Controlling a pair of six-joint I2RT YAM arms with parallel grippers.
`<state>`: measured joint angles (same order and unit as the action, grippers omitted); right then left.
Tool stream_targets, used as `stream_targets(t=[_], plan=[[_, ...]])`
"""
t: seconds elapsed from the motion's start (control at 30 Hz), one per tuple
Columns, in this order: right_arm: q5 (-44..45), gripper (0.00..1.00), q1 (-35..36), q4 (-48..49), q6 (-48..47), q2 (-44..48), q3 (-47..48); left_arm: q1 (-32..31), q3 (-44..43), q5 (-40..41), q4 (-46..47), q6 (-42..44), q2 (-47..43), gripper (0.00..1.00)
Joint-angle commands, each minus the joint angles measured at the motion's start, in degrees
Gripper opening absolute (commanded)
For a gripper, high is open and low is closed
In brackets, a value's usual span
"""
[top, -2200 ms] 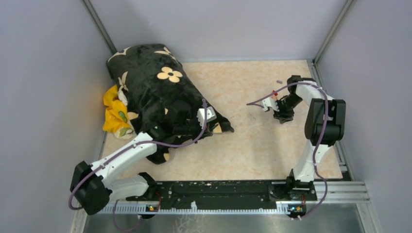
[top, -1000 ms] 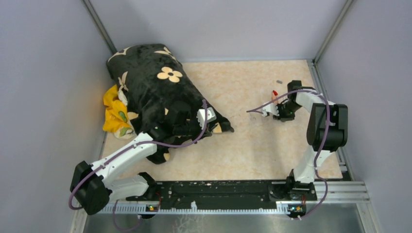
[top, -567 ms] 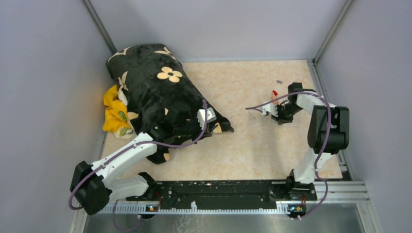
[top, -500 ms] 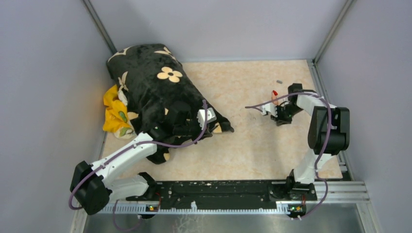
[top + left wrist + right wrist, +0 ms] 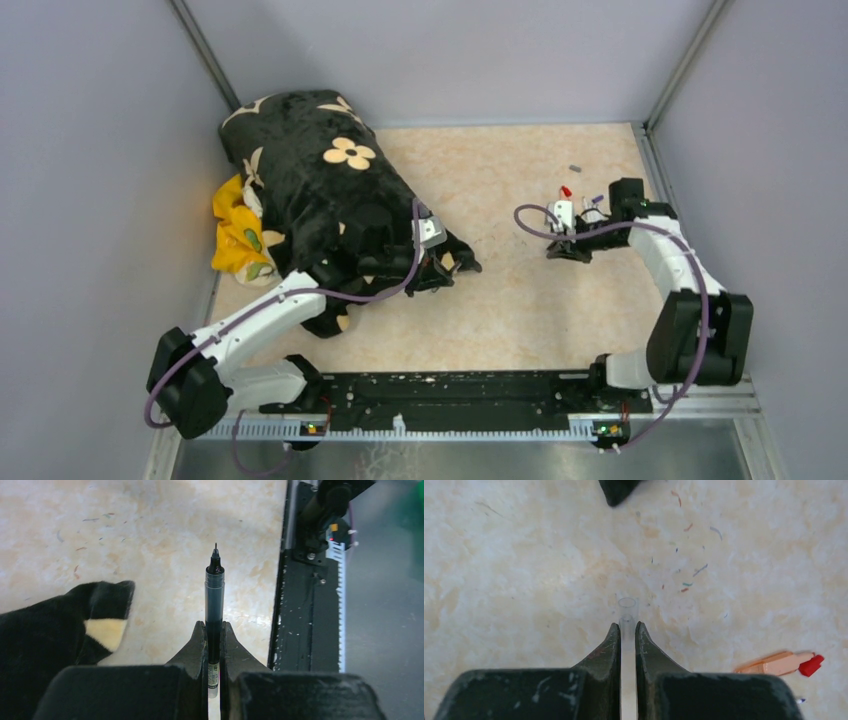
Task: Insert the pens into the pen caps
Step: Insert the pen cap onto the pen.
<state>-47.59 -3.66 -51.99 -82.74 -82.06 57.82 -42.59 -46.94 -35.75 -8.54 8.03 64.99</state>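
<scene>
My left gripper [image 5: 214, 625] is shut on a very thin dark pen [image 5: 215, 587]. Its bare tip points away over the table, parallel to the black base rail. In the top view that gripper [image 5: 432, 262] sits at the edge of the black flowered cloth. My right gripper [image 5: 627, 626] is shut on a clear greyish tube cap [image 5: 627, 609], open end pointing away, well above the table. In the top view it [image 5: 566, 246] is at the right. An orange marker [image 5: 774, 664] with a red cap [image 5: 811, 664] lies behind it.
A black flowered cloth [image 5: 320, 185] over a yellow cloth [image 5: 235, 235] covers the left of the table; its corner shows in the left wrist view [image 5: 55, 625]. A small grey cap [image 5: 575, 168] and a purple-tipped piece [image 5: 597, 199] lie at the far right. The black base rail [image 5: 305, 605] runs along the near edge.
My right arm has swung its elbow toward the near edge and turned its gripper to point left, well above the table. My left gripper has shifted slightly right.
</scene>
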Motion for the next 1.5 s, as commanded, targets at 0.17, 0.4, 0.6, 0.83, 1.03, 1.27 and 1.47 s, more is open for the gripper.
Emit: stream_targets(t=[0.17, 0.4, 0.6, 0.83, 1.03, 1.27, 1.47], plan=[[-22.40, 0.00, -0.30, -5.80, -8.54, 12.32, -4.85, 0.22, -0.90, -16.70, 15.23, -17.67, 9.36, 0.00], [-25.85, 0.00, 0.00, -9.41, -14.69, 12.88, -5.79, -0.48, -5.97, -18.55, 12.17, -21.98, 18.37, 0.00], [-23.77, 0.00, 1.07, -13.00, -23.99, 12.98, -6.15, -2.65, -10.06, -18.53, 8.84, -22.08, 23.49, 0.00], [-17.38, 0.00, 2.35, -17.57, -40.07, 12.06, -3.68, -3.66, -14.79, -21.37, 0.33, -22.12, 28.40, 0.00], [-10.19, 0.00, 5.08, -19.18, -45.16, 9.73, 1.11, -3.82, -16.80, -25.43, -2.66, -25.36, 32.04, 0.00], [-4.06, 0.00, 9.28, -19.88, -45.89, 7.96, 5.46, -3.95, -19.80, -28.52, -4.22, -29.00, 36.23, 0.00], [-1.96, 0.00, 11.63, -21.28, -45.80, 6.96, 8.37, -3.96, -21.03, -29.43, -3.77, -31.60, 37.95, 0.00]])
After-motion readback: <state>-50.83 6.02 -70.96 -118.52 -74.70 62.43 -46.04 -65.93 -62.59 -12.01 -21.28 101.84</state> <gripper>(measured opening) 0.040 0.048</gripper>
